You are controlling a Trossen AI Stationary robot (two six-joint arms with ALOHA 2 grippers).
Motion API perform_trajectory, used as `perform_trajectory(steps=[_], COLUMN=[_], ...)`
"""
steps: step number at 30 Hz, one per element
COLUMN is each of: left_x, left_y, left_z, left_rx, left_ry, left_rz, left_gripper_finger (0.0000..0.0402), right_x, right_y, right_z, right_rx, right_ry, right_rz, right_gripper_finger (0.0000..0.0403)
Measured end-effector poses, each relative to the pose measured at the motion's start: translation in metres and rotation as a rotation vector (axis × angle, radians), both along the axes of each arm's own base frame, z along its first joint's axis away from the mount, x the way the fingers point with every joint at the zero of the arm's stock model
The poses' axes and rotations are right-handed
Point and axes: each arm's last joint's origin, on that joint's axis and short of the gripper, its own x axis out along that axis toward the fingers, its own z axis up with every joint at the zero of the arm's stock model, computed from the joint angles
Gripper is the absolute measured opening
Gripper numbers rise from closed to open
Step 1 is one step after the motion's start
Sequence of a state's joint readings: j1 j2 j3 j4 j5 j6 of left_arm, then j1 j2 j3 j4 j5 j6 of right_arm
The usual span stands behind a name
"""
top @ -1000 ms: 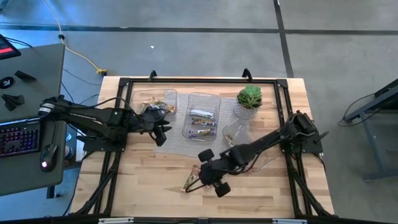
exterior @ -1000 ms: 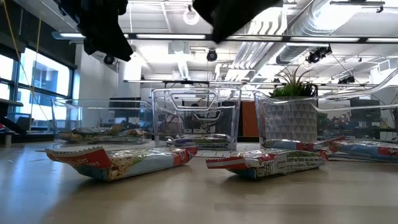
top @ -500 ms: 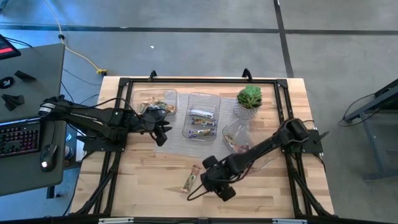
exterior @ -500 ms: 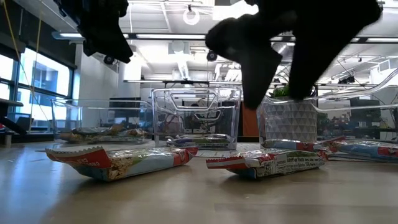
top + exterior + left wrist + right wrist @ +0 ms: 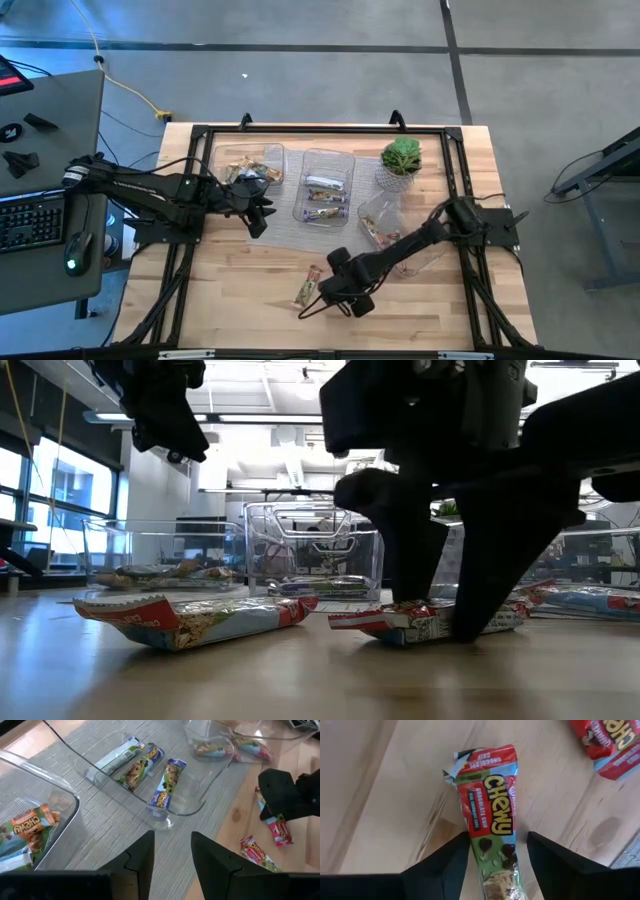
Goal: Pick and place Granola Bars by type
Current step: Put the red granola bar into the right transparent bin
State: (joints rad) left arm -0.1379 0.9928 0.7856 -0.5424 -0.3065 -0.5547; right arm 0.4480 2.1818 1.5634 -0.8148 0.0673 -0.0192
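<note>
Two red-and-green wrapped Granola Bars lie flat on the bare wood near the table's front. My right gripper (image 5: 325,290) is down over the right-hand bar (image 5: 490,815), open, with one finger on each long side of it (image 5: 430,622). The other bar (image 5: 306,289) lies just to its left (image 5: 190,618). My left gripper (image 5: 262,215) hovers open above the grey mat, in front of the left tray, with nothing between its fingers (image 5: 172,837). My right gripper comes from above, pointing down, and its fingers (image 5: 445,865) stand across the bar beside its long edges (image 5: 492,847). Whether they touch the wrapper I cannot tell. The bar lies flat on the table.
On the mat at the back stand three clear trays: the left one (image 5: 268,152) holds tan bars, the middle one (image 5: 340,158) blue and silver bars. The right one (image 5: 375,210) is tipped, with bars in it. A small potted plant (image 5: 400,160) stands at the back right.
My right gripper has opened and come down from well above the table, a little toward the near edge, until its fingers stand on either side of the right-hand bar. Both bars have stayed where they lay.
</note>
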Motion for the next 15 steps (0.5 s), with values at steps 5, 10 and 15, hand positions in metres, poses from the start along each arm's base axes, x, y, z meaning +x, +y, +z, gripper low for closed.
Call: perform_trajectory(steps=[5, 10, 15], left_x=[0.000, 0.000, 0.000], left_y=[0.000, 0.000, 0.000], left_z=[0.000, 0.000, 0.000], left_rx=[0.000, 0.000, 0.000], left_ry=[0.007, 0.006, 0.006], left_rz=[0.000, 0.000, 0.000], left_gripper_finger=[0.0124, 0.0124, 0.0124], right_x=[0.000, 0.000, -0.004], right_y=[-0.002, -0.002, -0.003], right_z=[-0.004, -0.005, 0.009], right_rx=[0.022, 0.039, 0.089], right_ry=[0.034, 0.040, 0.050], right_rz=[-0.089, -0.098, -0.161], right_gripper_finger=[0.0190, 0.0142, 0.0075])
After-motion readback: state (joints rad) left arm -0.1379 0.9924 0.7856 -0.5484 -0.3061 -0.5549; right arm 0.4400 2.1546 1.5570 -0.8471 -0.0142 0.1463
